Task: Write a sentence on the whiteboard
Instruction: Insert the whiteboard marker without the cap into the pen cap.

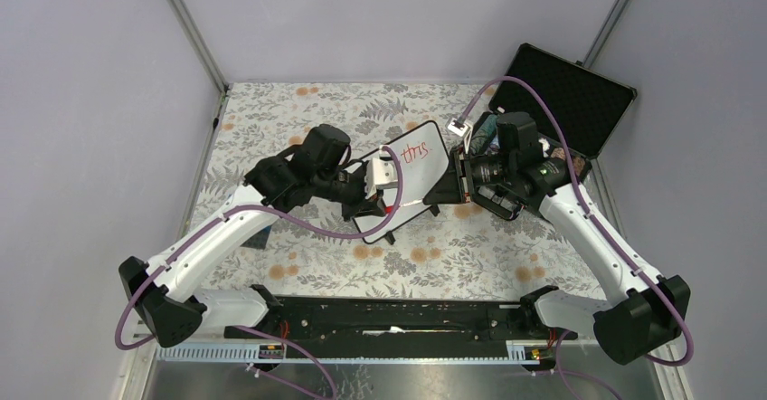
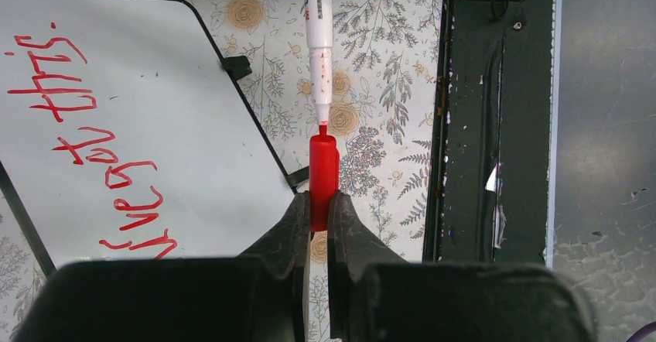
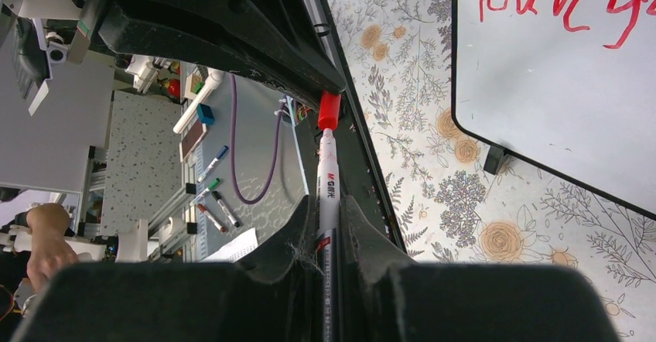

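Observation:
The whiteboard (image 1: 418,176) lies tilted on the floral cloth between my two grippers. The sentence (image 2: 73,133) runs across it in red; its end, "this" (image 1: 414,154), shows from above, and its start shows in the right wrist view (image 3: 565,1). My left gripper (image 2: 317,203) is shut on a red marker cap (image 2: 323,173), off the board's near edge. My right gripper (image 3: 329,210) is shut on the white marker (image 3: 328,176). The marker's red tip (image 2: 322,129) sits at the cap's mouth. In the top view the left gripper (image 1: 387,203) and right gripper (image 1: 449,192) face each other.
A black hinged case (image 1: 565,101) stands open at the back right, behind the right arm. A black rail (image 1: 389,314) runs along the table's near edge. Beyond it, several loose markers (image 3: 209,187) lie on a bench, and a person's hand (image 3: 46,241) is there.

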